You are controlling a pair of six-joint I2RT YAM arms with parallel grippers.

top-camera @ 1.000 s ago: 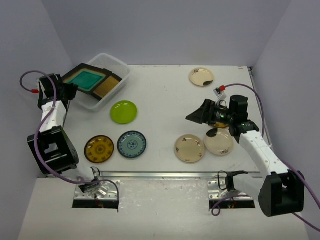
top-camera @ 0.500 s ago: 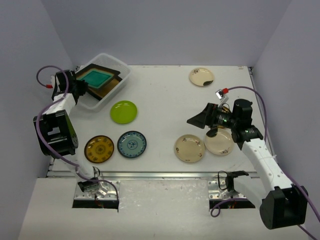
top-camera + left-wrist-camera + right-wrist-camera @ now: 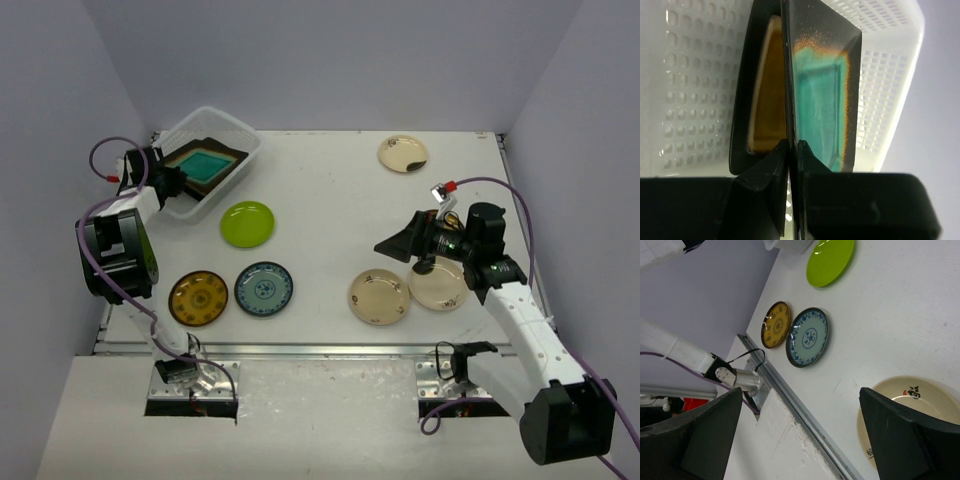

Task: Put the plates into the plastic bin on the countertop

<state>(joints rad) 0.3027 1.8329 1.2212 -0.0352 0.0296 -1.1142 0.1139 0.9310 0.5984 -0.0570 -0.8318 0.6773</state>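
My left gripper (image 3: 170, 178) (image 3: 791, 150) is shut on the near rim of the teal square plate (image 3: 203, 164) (image 3: 822, 110), which lies low inside the plastic bin (image 3: 232, 128) (image 3: 892, 75) on top of the amber square plate (image 3: 767, 95). My right gripper (image 3: 395, 240) is open and empty above the countertop (image 3: 330, 200), just behind two cream plates (image 3: 379, 296) (image 3: 440, 284). A lime plate (image 3: 247, 223) (image 3: 830, 260), a blue-patterned plate (image 3: 264, 288) (image 3: 807, 336) and a mustard plate (image 3: 198, 298) (image 3: 774, 324) lie on the left half. A third cream plate (image 3: 402, 153) sits far back.
The metal rail (image 3: 320, 350) (image 3: 805, 415) runs along the front edge. Grey walls close in on the back and both sides. A purple cable (image 3: 110, 150) loops over my left arm beside the bin.
My left gripper has pushed the teal plate from tilted over the bin's rim down into the bin. My right arm has drifted slightly toward the front.
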